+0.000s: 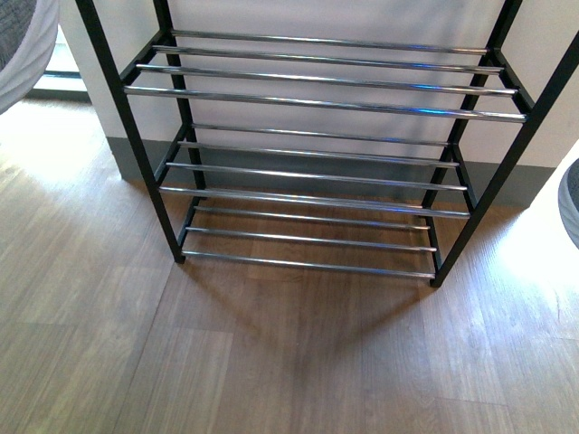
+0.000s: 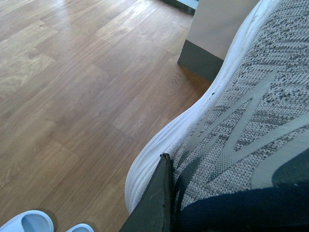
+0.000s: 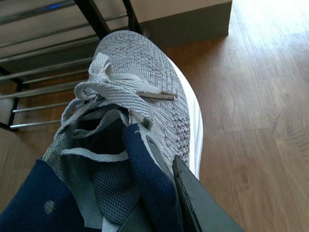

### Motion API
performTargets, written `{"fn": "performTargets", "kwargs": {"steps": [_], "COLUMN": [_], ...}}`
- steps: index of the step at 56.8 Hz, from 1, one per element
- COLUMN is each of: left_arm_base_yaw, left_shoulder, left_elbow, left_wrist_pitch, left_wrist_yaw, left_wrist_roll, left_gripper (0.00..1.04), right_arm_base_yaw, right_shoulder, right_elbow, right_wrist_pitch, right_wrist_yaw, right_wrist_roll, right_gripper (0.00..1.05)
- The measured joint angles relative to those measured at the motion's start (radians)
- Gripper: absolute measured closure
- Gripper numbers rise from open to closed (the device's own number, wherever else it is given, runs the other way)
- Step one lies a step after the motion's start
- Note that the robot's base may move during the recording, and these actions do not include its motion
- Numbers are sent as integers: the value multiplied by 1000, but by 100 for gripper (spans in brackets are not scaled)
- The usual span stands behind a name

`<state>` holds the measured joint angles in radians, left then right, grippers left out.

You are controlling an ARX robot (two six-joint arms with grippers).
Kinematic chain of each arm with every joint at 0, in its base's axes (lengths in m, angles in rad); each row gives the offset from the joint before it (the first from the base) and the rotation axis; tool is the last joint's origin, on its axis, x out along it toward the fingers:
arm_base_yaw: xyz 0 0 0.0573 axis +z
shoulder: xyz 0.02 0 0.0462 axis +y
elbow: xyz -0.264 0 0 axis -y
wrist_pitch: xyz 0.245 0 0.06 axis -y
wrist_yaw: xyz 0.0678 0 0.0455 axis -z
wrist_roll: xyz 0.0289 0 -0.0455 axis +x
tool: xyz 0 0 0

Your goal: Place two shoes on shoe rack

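The shoe rack (image 1: 317, 163) stands straight ahead in the front view, a black frame with three tiers of chrome bars, all bare. My left gripper (image 2: 181, 200) is shut on one grey sneaker (image 2: 251, 116); a dark finger (image 2: 157, 203) presses its knit side above the white sole. That sneaker peeks into the front view's upper left corner (image 1: 18, 45). My right gripper (image 3: 161, 203) is shut on the other grey sneaker (image 3: 145, 92) at its navy collar, toe pointing at the rack's bars (image 3: 48, 72). A grey curved edge (image 1: 570, 203) at the front view's right border looks like this sneaker.
Wooden floor (image 1: 271, 362) spreads in front of the rack. A white wall with grey skirting (image 1: 136, 158) runs behind it. A pair of pale slippers (image 2: 29, 222) lies on the floor in the left wrist view, far from a wall corner (image 2: 212, 34).
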<state>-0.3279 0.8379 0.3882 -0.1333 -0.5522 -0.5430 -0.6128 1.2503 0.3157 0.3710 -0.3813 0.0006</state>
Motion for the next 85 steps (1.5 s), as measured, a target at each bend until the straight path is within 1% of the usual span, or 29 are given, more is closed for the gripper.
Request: {"fn": "performTargets", "kwargs": {"steps": [85], "left_arm_base_yaw": [0], "left_shoulder": [0], "left_elbow": [0], "left_wrist_pitch": [0], "left_wrist_yaw": [2], "left_wrist_roll": [0], "left_gripper": [103], "right_arm_base_yaw": [0], "right_shoulder": [1], "right_elbow": [-1], "right_wrist_pitch": [0], "right_wrist_yaw": [11], "right_wrist_roll": [1], "right_gripper": [104]}}
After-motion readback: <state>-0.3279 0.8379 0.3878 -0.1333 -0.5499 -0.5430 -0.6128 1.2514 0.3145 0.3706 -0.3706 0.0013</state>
